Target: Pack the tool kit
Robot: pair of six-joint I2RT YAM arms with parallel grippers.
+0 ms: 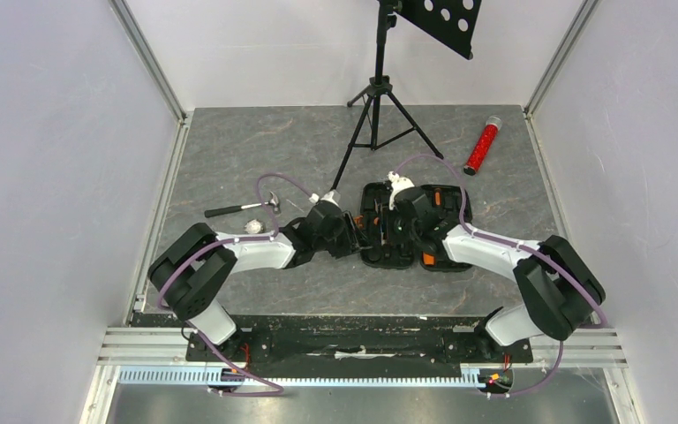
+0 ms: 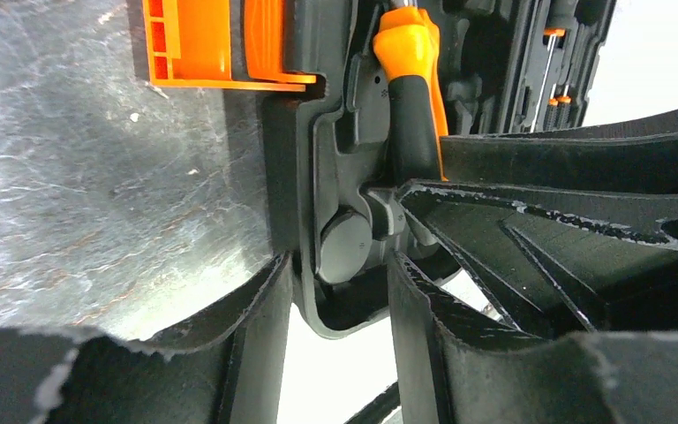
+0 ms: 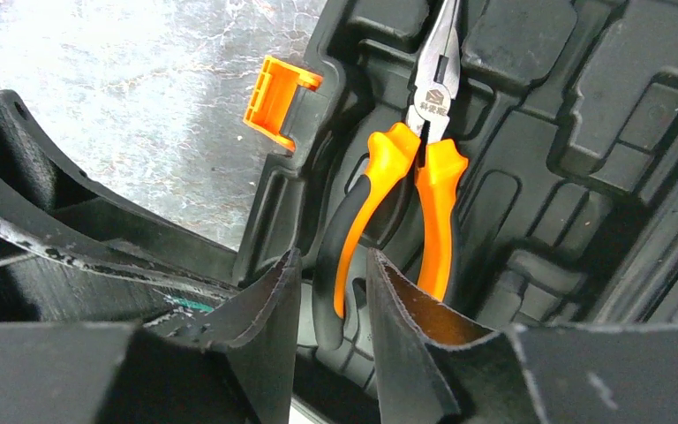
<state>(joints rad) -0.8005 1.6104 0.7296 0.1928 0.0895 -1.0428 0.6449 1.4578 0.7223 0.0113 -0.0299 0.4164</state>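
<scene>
The tool kit case (image 1: pixel 406 231) lies open at the table's middle, its orange latch (image 3: pixel 275 102) on the left rim. Orange-and-black pliers (image 3: pixel 410 185) rest in a moulded slot. My right gripper (image 3: pixel 334 254) is open, its fingertips either side of the pliers' left handle end with gaps showing. My left gripper (image 2: pixel 342 258) is closing on the case's near corner rim (image 2: pixel 318 291), one finger outside the wall and one inside. The same pliers handle (image 2: pixel 410 88) lies just beyond it. Screwdrivers (image 2: pixel 552 71) sit in the far half. A hammer (image 1: pixel 243 208) lies on the table left of the case.
A black tripod stand (image 1: pixel 375 97) rises behind the case, one leg reaching near the left gripper (image 1: pixel 357 231). A red glittery tube (image 1: pixel 482 146) lies at the back right. Grey walls close in the table on both sides.
</scene>
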